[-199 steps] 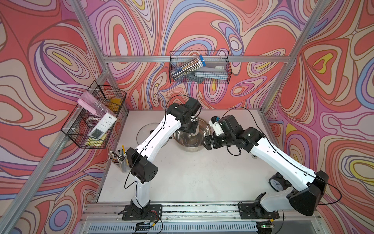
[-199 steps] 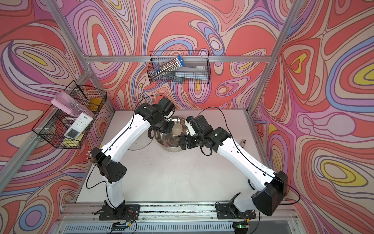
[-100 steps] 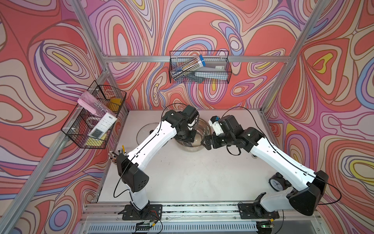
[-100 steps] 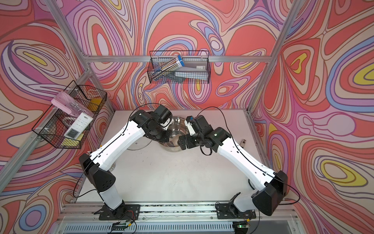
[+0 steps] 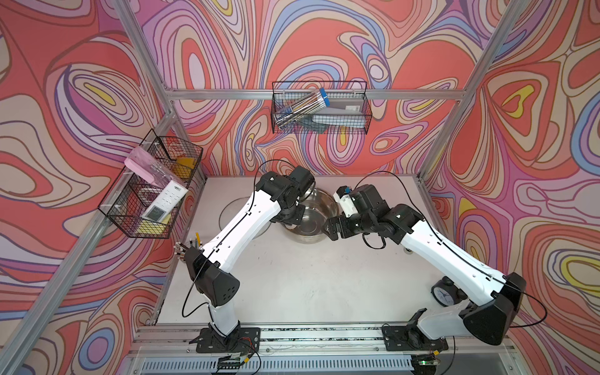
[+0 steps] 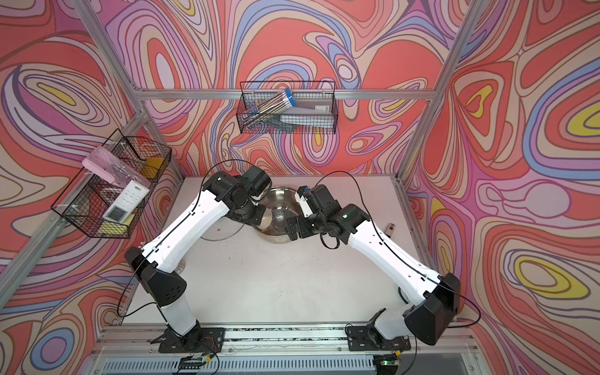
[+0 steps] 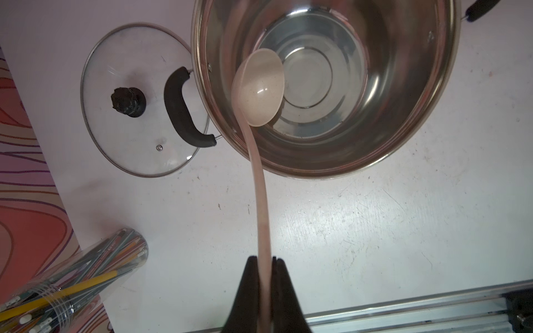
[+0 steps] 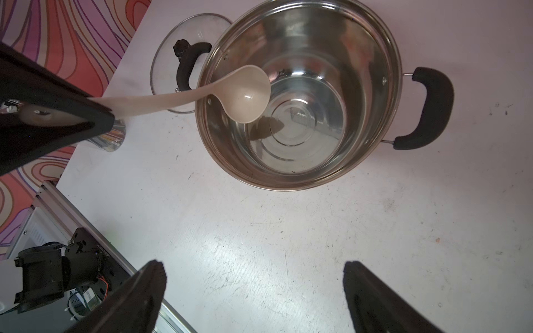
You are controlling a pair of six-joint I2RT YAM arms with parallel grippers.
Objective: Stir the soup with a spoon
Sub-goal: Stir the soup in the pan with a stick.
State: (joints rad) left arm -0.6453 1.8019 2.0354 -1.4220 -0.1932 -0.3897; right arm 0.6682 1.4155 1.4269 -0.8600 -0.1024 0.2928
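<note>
glass lid [image 7: 138, 101]: flat on table [image 7: 375, 230], black knob up
pencil cup [image 7: 72, 282]: clear, pencils inside, near table edge
side-wall basket [image 5: 130, 222]: white keypad device, pink case, yellow item
back-wall basket [image 5: 324, 130]: blue-capped clear tube, grey flat item
alarm clock [image 5: 443, 293]: black, on table

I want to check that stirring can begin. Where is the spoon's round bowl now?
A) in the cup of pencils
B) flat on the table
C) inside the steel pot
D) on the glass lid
C: the left gripper holds the spoon by its handle, and its bowl hangs inside the pot.
</note>
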